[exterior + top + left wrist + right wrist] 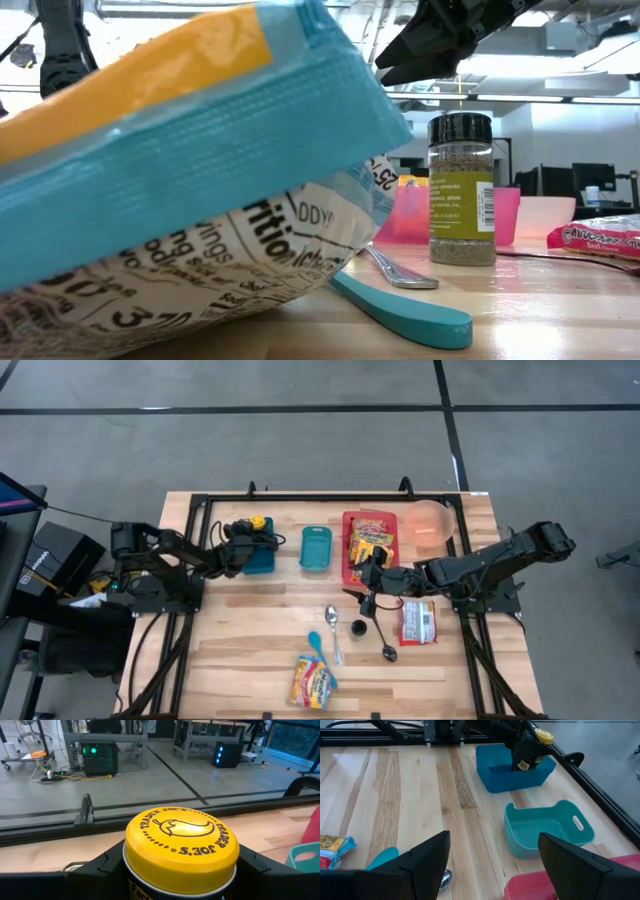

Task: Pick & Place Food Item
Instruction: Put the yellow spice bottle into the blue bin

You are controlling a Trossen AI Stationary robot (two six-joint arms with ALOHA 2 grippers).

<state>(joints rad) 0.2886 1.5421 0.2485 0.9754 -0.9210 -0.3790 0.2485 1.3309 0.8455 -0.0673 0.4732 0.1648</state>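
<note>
Wide wooden table (250,620) fills the centre of the overhead frame, and the job is only partly through.

At centre-left of that frame the left tool (252,538) pinches the yellow-lidded Trader Joe's jar (258,522) and holds it over the blue bin (262,555). In the right wrist picture, upper right, the jar sits inside that bin's walls; whether it touches the floor of the bin I cannot tell. The left wrist picture shows the yellow lid clamped between the two dark fingers. So this item looks carried to its bin but not yet let go.

Just right of the blue bin, the teal bin (316,547) looks empty. Right again, the red bin (371,545) already holds snack packets, and the pink bowl (431,523) sits at the upper right of the table.

The right tool (368,582) hangs at centre-right, fingers spread wide and gripping nothing, just above the loose items.

Still out on the table: the cereal-style bag (313,682) at bottom centre, the red-and-white snack packet (417,622) at right, the spice jar (359,627), the metal spoon (333,626), the black spoon (386,645) and the teal spoon (316,643).

My read: one release pending, several items left to sort.
</note>
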